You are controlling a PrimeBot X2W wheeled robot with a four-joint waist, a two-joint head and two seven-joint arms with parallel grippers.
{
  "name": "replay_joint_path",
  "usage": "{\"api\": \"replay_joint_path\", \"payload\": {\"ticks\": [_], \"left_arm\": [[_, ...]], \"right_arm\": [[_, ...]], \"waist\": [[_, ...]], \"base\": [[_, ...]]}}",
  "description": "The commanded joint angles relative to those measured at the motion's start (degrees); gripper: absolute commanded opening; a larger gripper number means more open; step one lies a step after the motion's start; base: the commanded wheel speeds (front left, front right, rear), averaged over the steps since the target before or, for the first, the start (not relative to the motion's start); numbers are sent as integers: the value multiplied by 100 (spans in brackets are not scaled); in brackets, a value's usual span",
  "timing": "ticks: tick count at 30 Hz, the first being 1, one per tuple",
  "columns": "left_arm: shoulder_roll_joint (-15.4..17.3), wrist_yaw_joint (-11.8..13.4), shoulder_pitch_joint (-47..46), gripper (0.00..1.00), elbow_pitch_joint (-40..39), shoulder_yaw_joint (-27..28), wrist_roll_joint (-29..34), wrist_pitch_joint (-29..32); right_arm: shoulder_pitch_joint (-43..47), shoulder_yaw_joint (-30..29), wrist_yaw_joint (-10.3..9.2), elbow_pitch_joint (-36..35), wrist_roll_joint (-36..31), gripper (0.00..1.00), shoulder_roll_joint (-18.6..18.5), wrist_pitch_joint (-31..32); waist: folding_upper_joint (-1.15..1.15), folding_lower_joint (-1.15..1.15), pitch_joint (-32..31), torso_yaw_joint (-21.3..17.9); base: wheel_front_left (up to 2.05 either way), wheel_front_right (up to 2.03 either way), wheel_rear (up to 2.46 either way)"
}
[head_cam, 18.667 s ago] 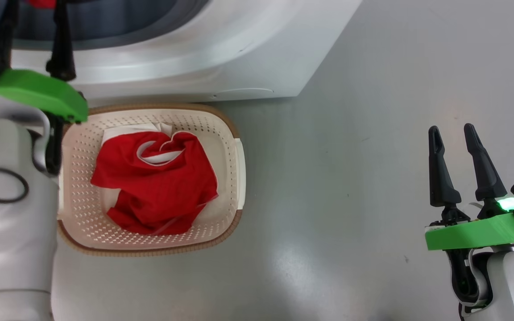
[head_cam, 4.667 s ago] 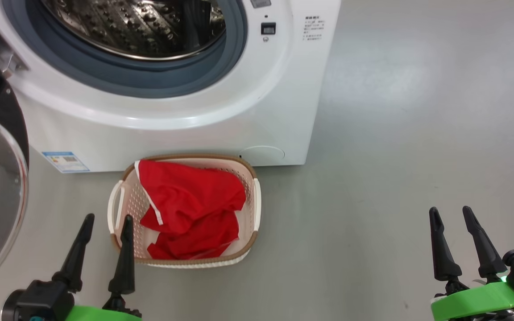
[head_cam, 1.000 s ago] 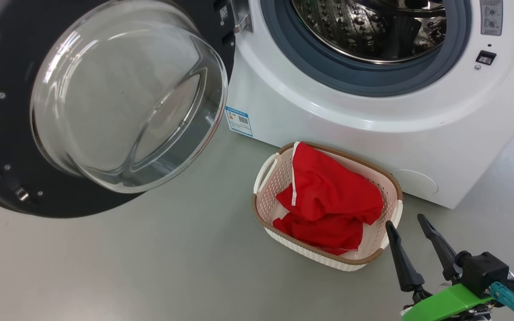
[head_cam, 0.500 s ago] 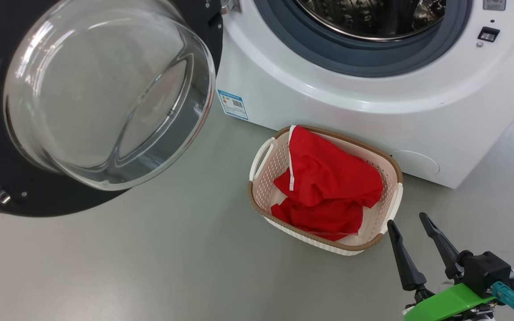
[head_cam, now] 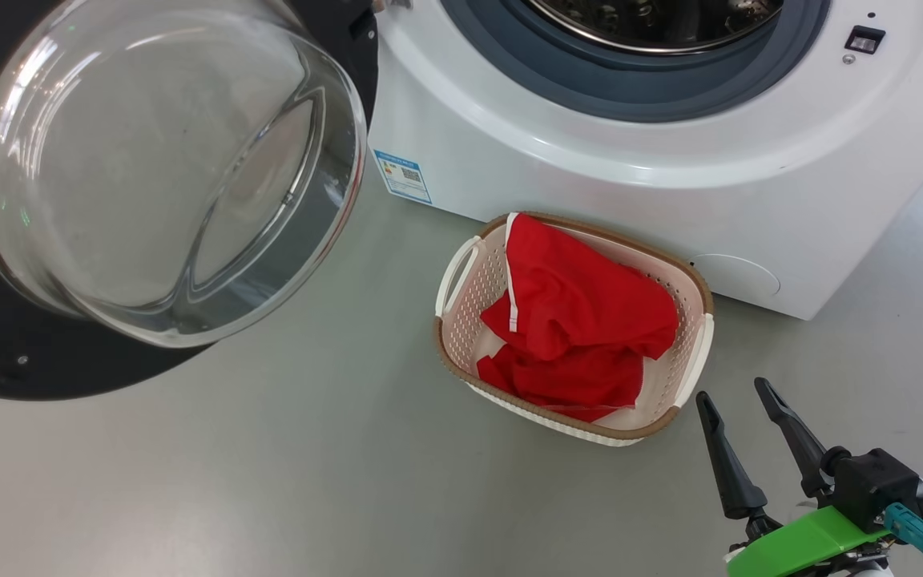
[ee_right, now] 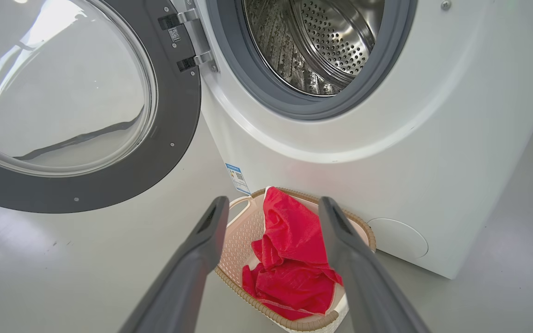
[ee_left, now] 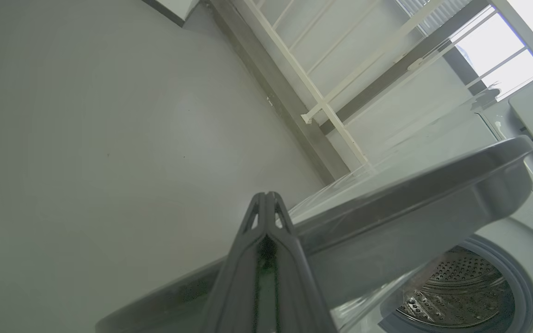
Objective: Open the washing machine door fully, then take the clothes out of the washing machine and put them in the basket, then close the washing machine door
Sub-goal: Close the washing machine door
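The washing machine stands with its door swung wide to the left, glass bowl bulging toward me. The steel drum shows no fabric. Red clothes lie heaped in the cream basket on the floor before the machine. My right gripper hovers open, low at the right, just short of the basket. In the right wrist view, the right gripper frames the clothes. My left gripper is shut on nothing, close by the door's grey rim; contact cannot be told.
Bare grey floor spreads left of and in front of the basket. A blue label marks the machine's lower left corner. A white railing and a window rise behind the door in the left wrist view.
The head camera has shifted, so machine and basket slide up and left in its picture. The right gripper stays open in the same spot.
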Motion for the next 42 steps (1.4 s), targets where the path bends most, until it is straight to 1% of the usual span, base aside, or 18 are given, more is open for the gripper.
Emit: {"api": "replay_joint_path", "payload": {"ticks": [1,8,16,31,37,42], "left_arm": [[455,-33,120,0,-167,84,-84,71],[428,-33,294,0,-413,-105,-257,264],[462,-33,576,0,-953,-350,-503,625],[626,-33,1327,0,-2452,-700,-999,1385],[703,-33,1591,0,-3175,-821,-1055,1478],[693,-33,1739,0,-3753,-939,-1143,1572]], "right_arm": [[-161,106,37,-145,-59,100,-49,-38],[-157,73,37,-137,-66,100,-31,-38],[-102,-19,37,-154,-53,100,25,-38],[102,-69,37,-123,15,100,152,-38],[125,-87,37,-131,17,100,185,-38],[153,-84,37,-122,24,100,209,-38]], "waist": [[0,0,6,-14],[0,0,-34,-32],[0,0,-202,17],[0,0,-633,56],[0,0,-700,45],[0,0,-760,41]], "base": [[0,0,0],[0,0,0],[0,0,0],[0,0,0],[0,0,0],[0,0,0]]}}
